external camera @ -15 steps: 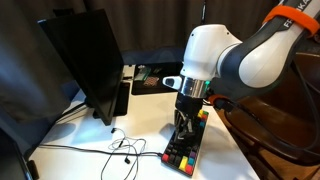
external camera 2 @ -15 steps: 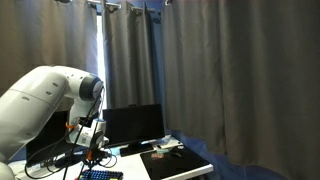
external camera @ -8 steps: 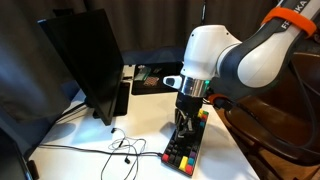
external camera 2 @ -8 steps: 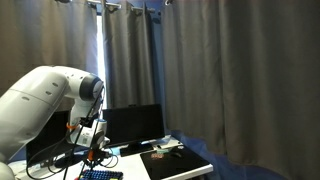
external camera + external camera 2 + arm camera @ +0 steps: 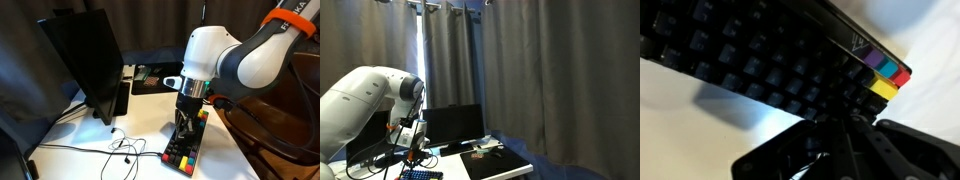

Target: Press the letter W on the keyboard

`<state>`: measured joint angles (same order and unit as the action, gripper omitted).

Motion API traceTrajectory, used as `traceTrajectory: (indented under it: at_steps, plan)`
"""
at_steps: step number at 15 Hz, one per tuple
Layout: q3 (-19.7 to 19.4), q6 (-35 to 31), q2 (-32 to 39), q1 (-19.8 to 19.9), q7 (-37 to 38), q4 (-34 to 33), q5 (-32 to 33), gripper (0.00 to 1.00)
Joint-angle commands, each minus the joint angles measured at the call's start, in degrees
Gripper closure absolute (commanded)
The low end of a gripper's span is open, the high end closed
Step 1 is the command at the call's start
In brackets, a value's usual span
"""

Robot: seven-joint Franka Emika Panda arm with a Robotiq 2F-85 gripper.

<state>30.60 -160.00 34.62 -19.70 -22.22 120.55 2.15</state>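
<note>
The compact black rectangular keyboard (image 5: 184,155) w/ dark keys and a red/yellow/green/blue key strip at one end lies flat on the white table (image 5: 90,140), directly under the pincer (image 5: 182,128). Only a small gap shows between the fingertips and the keycaps, and contact can't be confirmed.

In the wrist view the keyboard (image 5: 750,60) fills the area ahead of the pincer (image 5: 840,125). Its long axis runs across the frame on a slight diagonal, and the coloured strip (image 5: 888,78) sits off to one side, just beyond the fingertips. So the pincer is over the keys short of the coloured-strip end, and most key rows stretch away to the opposite side. Key legends are too blurred to read, so W can't be picked out. Judging by a std layout, it prob. sits in an upper letter row, and the next move needs a short lateral shift along the long axis, then a straight push down.

Pincer state: shut. The dark fingers show against the white table in the wrist view. Nothing seen held.

Arm pose: the only arm, wrist pointing approx straight down, big white elbow joint above and behind the pincer. Same stance in an exterior view (image 5: 413,152), w/ the keyboard (image 5: 422,175) just below.

A black flat monitor (image 5: 85,60) and a thin black cable (image 5: 122,150) lie well off to the side, clear of the pincer.
</note>
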Motion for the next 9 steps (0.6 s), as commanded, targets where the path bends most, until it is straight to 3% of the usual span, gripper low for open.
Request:
traceTrajectory:
  at_steps: [1,9]
  plan:
    - [0.02,-1.61,0.93,-0.11,-0.12,-0.08,1.20,1.00]
    - [-0.07,-3.36,1.54,-0.21,0.01,-0.11,1.77,1.00]
